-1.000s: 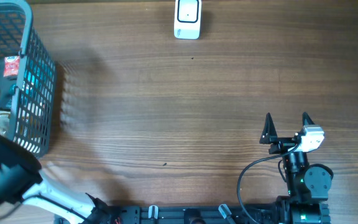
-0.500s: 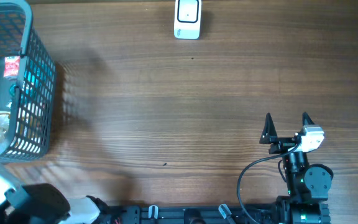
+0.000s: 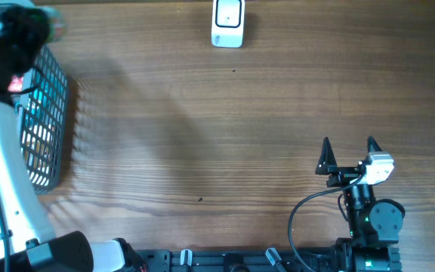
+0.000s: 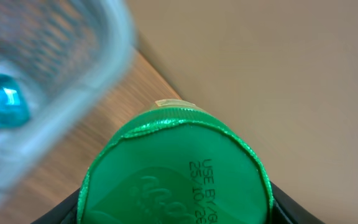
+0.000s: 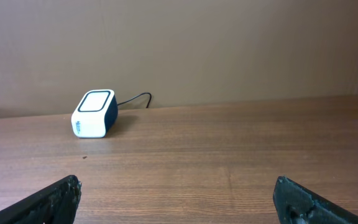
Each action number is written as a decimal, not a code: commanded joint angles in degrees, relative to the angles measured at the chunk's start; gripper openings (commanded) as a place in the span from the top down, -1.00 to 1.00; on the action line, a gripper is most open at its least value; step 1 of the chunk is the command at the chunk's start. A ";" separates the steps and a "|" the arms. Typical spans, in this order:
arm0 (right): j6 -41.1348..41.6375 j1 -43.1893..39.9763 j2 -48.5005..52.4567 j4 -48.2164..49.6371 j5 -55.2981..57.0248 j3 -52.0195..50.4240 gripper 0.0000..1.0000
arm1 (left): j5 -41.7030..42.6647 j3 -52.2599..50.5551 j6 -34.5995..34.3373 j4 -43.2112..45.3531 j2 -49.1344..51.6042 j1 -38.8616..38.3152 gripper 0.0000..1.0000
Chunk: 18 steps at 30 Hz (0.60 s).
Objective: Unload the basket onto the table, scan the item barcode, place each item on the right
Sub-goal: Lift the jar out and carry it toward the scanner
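Note:
The item (image 4: 176, 174) is a round container with a green foil-edged lid printed with a use-by date. It fills the lower left wrist view, with a black finger (image 4: 61, 211) pressed against each side. My left gripper (image 4: 176, 214) is shut on it, up at the table's far left corner (image 3: 21, 30) in the overhead view, where motion blur hides the item. No barcode shows. The white scanner (image 3: 227, 23) sits at the far edge, also ahead-left in the right wrist view (image 5: 94, 114). My right gripper (image 3: 348, 151) rests open and holds nothing (image 5: 178, 199).
A grey plastic basket (image 3: 47, 113) stands at the left edge, its rim (image 4: 73, 37) blurred just left of the held item. A teal packet (image 4: 2, 109) lies inside it. The scanner's cable runs off along the back wall.
My left arm has swung from the near-left corner up across the basket to the far-left corner, carrying the green-lidded item. The right arm has not moved.

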 commanded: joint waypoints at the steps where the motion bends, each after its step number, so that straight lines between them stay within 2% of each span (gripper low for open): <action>1: -0.33 -0.15 -0.15 0.17 0.57 0.00 -1.00 | -1.60 0.17 -1.53 1.03 -1.31 -6.34 -0.04; 6: -0.33 -0.15 -0.15 0.17 0.59 0.00 -1.00 | -6.78 0.17 -1.53 1.03 -0.74 -12.81 -0.10; 18: -0.33 -0.15 -0.15 0.17 0.59 -0.02 -1.00 | -7.04 0.17 -1.53 0.37 7.63 -21.11 -0.08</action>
